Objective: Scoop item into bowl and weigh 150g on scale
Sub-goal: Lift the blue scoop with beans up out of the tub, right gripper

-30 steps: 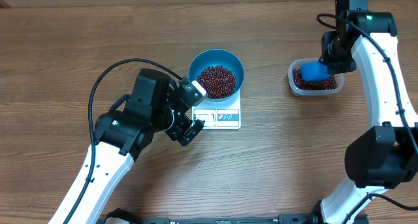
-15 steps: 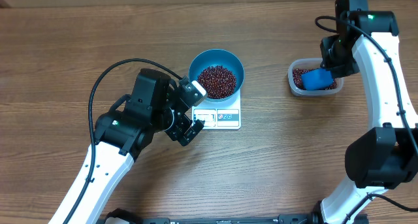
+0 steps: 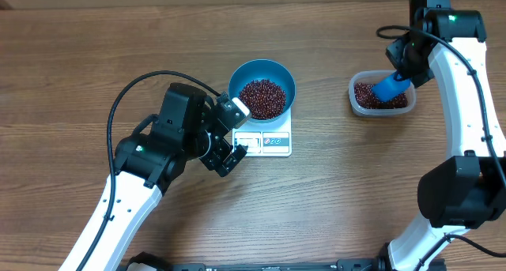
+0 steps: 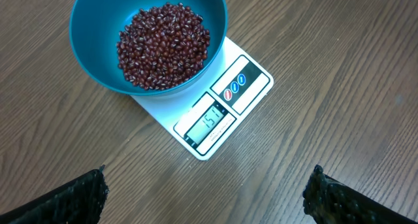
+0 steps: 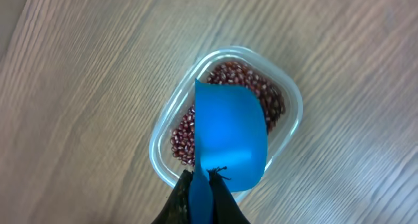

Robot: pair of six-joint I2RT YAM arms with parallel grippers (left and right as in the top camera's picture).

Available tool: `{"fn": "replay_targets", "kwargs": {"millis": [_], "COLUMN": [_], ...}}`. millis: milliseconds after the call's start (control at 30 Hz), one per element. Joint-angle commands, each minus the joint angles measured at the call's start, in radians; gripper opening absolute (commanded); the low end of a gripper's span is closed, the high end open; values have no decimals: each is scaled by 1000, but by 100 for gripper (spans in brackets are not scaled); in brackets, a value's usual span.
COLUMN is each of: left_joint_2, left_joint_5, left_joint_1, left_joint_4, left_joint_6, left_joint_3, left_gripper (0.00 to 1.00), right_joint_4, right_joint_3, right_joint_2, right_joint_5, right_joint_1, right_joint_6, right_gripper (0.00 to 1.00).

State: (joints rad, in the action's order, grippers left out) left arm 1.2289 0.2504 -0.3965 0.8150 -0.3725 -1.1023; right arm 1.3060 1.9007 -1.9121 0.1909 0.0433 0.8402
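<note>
1. Kitchen scale [image 3: 269, 141] is lying flat. Its display edge is facing the left gripper [image 3: 237, 133] and its long axis is running away from those fingers. Its display is reading 151.
2. Blue bowl [image 3: 237, 75] is sitting upright on the scale's far half, ahead of the wide-open left gripper, with beans [image 3: 262, 98] heaped inside.
3. Right gripper [image 5: 204, 185] is clamping the blue scoop [image 5: 232, 129] by its handle. The scoop is reaching out from the fingers over the clear tub [image 3: 356, 93] of beans.
4. Compared with a second ago, the scoop is looking narrower and more tilted. The left arm, bowl and scale are staying put.
5. Both left fingers are hovering well above the table, with the scale's corner ahead between them. Bare table [image 3: 332, 168] is lying between the scale and the tub, which are well apart.
</note>
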Motion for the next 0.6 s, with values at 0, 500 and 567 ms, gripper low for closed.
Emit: {"fn": "replay_targets", "kwargs": {"millis": [0,500,567], "left_joint_2": [0,0,0], "left_joint_5": [1,1,1], "left_joint_1": [5,5,5], "left_joint_4": [-3,-3,-3], "left_joint_6": [6,6,6], "left_joint_3": [-6,-6,-6], "left_gripper": [100,100,99], "right_joint_4": [-9,63,79], "right_joint_3": [32,32,32], "right_joint_2": [39,39,39], "right_joint_5": [19,217,255], "right_joint_1": [-7,-119,-143], "right_joint_6": [-187,-352,-352], "right_gripper": [4,4,4]}}
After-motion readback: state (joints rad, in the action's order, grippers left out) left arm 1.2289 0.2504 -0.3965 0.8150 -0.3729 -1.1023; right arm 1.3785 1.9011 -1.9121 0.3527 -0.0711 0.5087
